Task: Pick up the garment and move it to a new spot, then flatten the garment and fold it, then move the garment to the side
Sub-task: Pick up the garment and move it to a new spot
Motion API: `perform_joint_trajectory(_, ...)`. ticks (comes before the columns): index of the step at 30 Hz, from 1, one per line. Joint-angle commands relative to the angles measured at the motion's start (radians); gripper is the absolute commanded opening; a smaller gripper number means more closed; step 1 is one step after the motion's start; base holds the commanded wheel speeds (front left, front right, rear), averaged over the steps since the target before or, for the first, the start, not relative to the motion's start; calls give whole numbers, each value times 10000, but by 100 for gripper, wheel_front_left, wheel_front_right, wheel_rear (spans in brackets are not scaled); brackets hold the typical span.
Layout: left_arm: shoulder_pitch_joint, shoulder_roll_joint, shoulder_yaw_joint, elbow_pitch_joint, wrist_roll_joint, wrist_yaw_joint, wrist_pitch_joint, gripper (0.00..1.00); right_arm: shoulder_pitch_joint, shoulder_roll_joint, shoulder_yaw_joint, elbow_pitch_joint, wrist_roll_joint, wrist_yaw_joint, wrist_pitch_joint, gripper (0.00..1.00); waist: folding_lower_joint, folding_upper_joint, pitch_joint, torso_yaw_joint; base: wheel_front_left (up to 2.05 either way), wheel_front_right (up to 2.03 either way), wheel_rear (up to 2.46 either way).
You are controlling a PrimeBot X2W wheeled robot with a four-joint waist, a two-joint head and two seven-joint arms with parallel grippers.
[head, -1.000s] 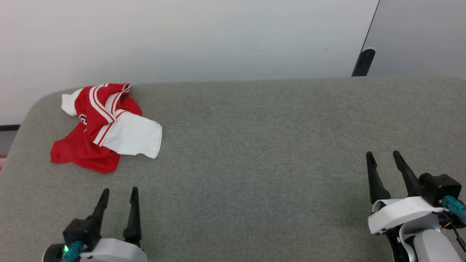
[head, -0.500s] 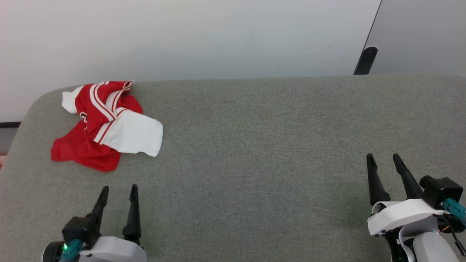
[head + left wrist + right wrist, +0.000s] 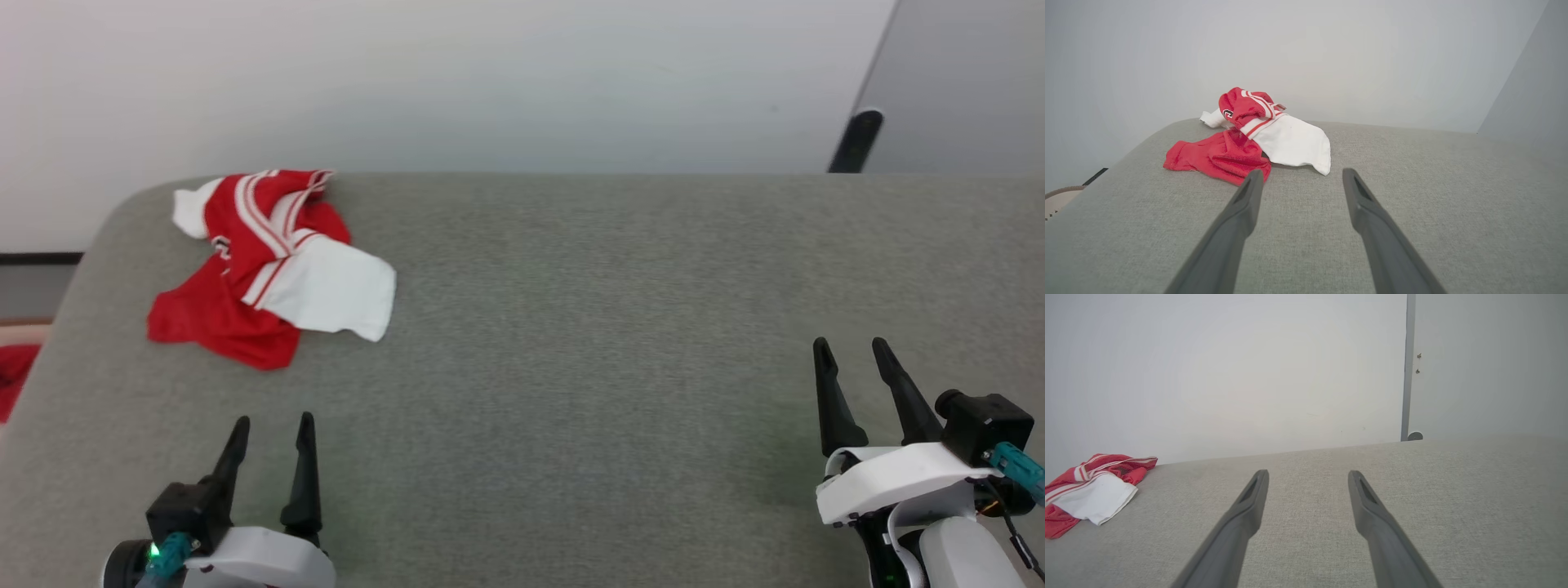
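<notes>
The garment (image 3: 269,269), red with white panels and striped trim, lies crumpled near the far left corner of the grey fabric table (image 3: 571,327). In the left wrist view the garment (image 3: 1257,139) sits just beyond my fingertips; in the right wrist view the garment (image 3: 1090,490) lies at the far left. My left gripper (image 3: 273,420) stands open at the lower left, a short way in front of the garment, touching nothing. My right gripper (image 3: 849,343) is open at the lower right, far from it. Left gripper (image 3: 1300,173) and right gripper (image 3: 1308,473) both hold nothing.
A white wall rises behind the table's far edge. A dark doorstop (image 3: 853,139) sits on the floor past the back right. Something red (image 3: 12,376) shows beyond the table's rounded left edge. Bare grey table surface stretches between the garment and my right gripper.
The whole head view has shifted a little to the right, so the camera has moved. The garment lies as before, and both grippers stay open.
</notes>
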Motion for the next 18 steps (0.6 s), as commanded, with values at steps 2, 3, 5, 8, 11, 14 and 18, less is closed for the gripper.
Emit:
perform_joint_trajectory(2, -64, -67, 20, -10, 62, -22, -5, 100, 66, 5, 140, -34, 139, -7, -16, 100, 0, 0, -50, 621, 0, 0, 0)
perform_joint_trajectory(3, -60, -80, 27, 26, 70, -21, -5, 100, 81, -11, 165, -39, 168, -7, -13, 100, 0, 0, -60, 823, 0, 0, 0)
perform_joint_trajectory(5, -11, -99, 69, 127, 131, -2, -5, 100, 86, -34, 273, -21, 198, -7, -13, 100, 0, 0, -82, 1241, 0, 0, 0)
perform_joint_trajectory(8, 11, -140, 110, 292, 193, 58, -5, 100, 41, -62, 407, 45, 191, -7, -13, 100, 0, 0, -91, 1956, 0, 0, 0)
perform_joint_trajectory(11, -33, -172, 152, 372, 203, 101, -5, 100, -5, -85, 555, 93, 196, -7, -13, 100, 0, 0, -90, 2740, 0, 0, 0)
perform_joint_trajectory(14, 21, -230, 133, 365, 208, 109, -5, 100, 29, -113, 680, 170, 220, -7, -13, 100, 0, 0, -142, 3544, 0, 0, 0)
perform_joint_trajectory(18, 174, -285, 244, 294, 106, 146, -5, 100, -13, -100, 904, 281, 274, -7, -13, 100, 0, 0, -202, 4516, 0, 0, 0)
